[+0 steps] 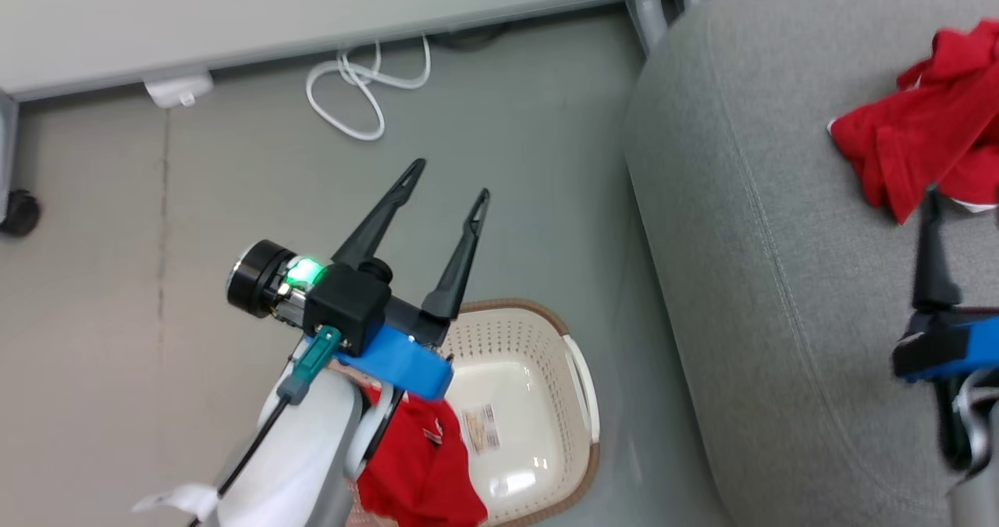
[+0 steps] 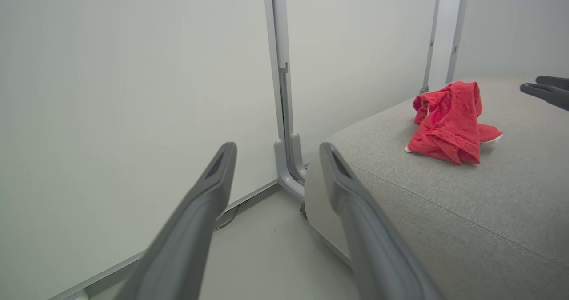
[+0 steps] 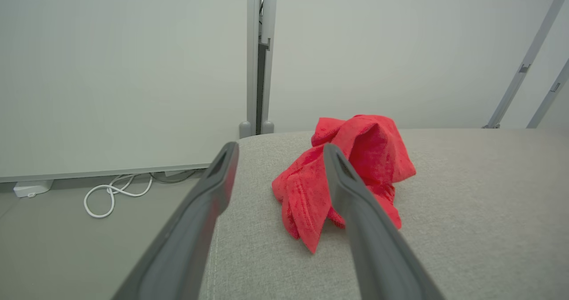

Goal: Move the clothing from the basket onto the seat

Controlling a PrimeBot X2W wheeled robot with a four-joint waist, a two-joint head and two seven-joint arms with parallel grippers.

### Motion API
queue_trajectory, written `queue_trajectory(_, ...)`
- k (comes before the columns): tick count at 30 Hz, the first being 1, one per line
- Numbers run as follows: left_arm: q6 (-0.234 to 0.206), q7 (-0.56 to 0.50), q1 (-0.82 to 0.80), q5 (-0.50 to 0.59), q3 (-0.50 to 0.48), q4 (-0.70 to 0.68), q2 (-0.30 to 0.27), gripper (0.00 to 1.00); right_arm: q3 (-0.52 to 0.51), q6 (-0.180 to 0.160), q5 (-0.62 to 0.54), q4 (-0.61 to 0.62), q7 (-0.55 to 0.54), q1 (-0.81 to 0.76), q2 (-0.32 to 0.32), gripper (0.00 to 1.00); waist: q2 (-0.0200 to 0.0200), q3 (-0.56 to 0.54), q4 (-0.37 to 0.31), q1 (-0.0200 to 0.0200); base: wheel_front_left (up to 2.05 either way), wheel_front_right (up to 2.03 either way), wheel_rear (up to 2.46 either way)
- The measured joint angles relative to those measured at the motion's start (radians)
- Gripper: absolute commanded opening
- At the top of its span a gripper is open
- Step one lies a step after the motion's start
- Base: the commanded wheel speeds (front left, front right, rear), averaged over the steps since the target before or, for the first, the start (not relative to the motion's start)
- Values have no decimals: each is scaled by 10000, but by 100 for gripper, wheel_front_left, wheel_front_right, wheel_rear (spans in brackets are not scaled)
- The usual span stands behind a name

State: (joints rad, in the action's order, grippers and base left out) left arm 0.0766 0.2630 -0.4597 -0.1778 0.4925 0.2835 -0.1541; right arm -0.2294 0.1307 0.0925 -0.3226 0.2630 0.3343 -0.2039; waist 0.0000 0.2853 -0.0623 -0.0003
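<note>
The cream basket [image 1: 507, 338] stands on the floor beside the seat, with red clothing [image 1: 421, 464] bunched at its near end, partly hidden under my left forearm. My left gripper [image 1: 453, 179] hangs open and empty over the floor beyond the basket; in the left wrist view it [image 2: 278, 148] points at the wall and the seat's corner. Another red piece of clothing [image 1: 929, 137] lies crumpled on the grey seat [image 1: 780, 261]. My right gripper [image 3: 281, 149] is open just above the seat, short of that red heap [image 3: 355, 158], with nothing between its fingers.
A coiled white cable [image 1: 351, 97] and a white adapter [image 1: 178, 90] lie on the floor by the wall panel. A grey metal post [image 1: 648, 4] stands at the seat's far corner. A black caster [image 1: 19, 213] sits at the far left.
</note>
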Motion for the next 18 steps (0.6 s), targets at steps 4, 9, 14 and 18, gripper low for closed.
queue_trajectory(4, -73, 0, 455, -75, -485, -52, 10, 100, 546, 0, 138, 456, -2, -527, 240, 100, 0, -476, 246, 0, 0, 0, 0)
queue_trajectory(9, -190, 0, 1173, -90, -1337, -65, -21, 100, 1252, 0, 203, 1166, -2, -949, 623, 100, 0, -1009, 735, 0, 0, 0, 0)
queue_trajectory(14, -236, 0, 1880, -71, -2034, -21, -25, 100, 1810, 0, 245, 1655, 0, -1430, 905, 100, 0, -1613, 1246, 0, 0, 0, 0)
queue_trajectory(18, -265, 0, 2555, -42, -2642, -102, -65, 100, 2362, 0, 242, 1831, 0, -1800, 1099, 100, 0, -2052, 1482, 0, 0, 0, 0)
